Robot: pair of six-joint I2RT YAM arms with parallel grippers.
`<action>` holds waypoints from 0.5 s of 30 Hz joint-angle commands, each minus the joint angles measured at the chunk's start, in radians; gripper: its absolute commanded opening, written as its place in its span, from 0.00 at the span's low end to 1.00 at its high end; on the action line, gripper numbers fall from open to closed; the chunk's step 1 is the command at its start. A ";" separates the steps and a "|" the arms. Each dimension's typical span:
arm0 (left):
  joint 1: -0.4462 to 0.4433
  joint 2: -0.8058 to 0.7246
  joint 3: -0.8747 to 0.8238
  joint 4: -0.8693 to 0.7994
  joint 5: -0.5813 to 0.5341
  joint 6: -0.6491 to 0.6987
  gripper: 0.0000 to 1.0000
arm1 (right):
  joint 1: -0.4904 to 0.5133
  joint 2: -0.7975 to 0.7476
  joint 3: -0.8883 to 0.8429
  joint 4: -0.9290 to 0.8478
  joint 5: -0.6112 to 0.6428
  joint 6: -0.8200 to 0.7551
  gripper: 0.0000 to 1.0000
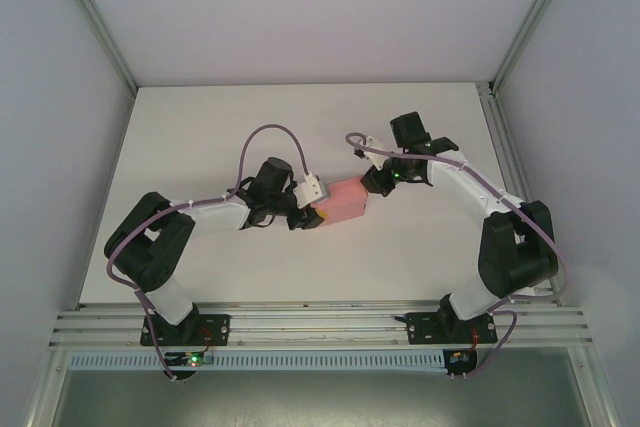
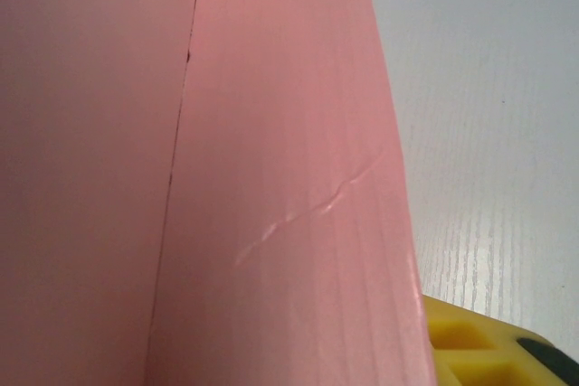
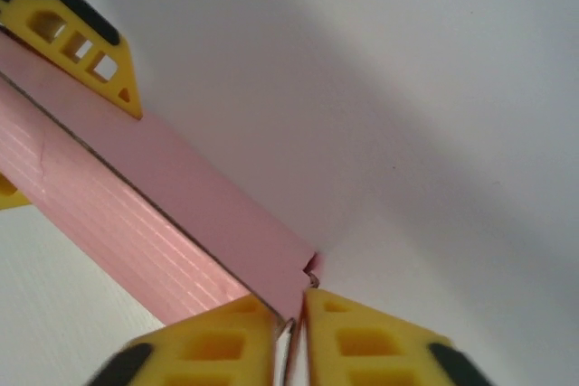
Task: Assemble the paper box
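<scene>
My right gripper (image 3: 292, 318) sits at btm ctr of the right wrist view. Its two yellow fingers (image 3: 380, 345) are nearly together w/ just a slit b/w them. A thin edge of the pink thin-card paper box (image 1: 345, 197) is pinched in that slit, at the box's near corner. From there the box runs as a long ribbed pink strip to the left edge of that frame.

My left gripper (image 1: 311, 215) is parted as wide as the box's other end and clamps it. In the right wrist view one of its yellow fingers (image 3: 65, 59) presses the box at upper left. A sliver of the other shows at the left edge, just under the box. In the left wrist view pink card takes the left two-thirds, w/ a dark seam top to btm and a pale crease near ctr. A yellow fingertip (image 2: 479, 350) sits beside the card at lower right.

From above, the box is at ctr of the white table (image 1: 200, 137), b/w both grippers.

Can't tell if the box rests on the table or is lifted. From above its left end is covered by my left gripper, but most of its right end is in view. The right fingers are cut off at frame btm and blurred.
</scene>
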 commanded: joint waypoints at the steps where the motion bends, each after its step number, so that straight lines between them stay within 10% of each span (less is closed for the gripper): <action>1: -0.003 0.006 0.009 -0.044 -0.013 0.008 0.46 | 0.025 -0.022 0.021 -0.014 0.027 0.042 0.08; 15: -0.005 0.022 0.012 0.006 -0.078 -0.029 0.46 | 0.168 -0.158 -0.171 0.225 0.219 0.713 0.00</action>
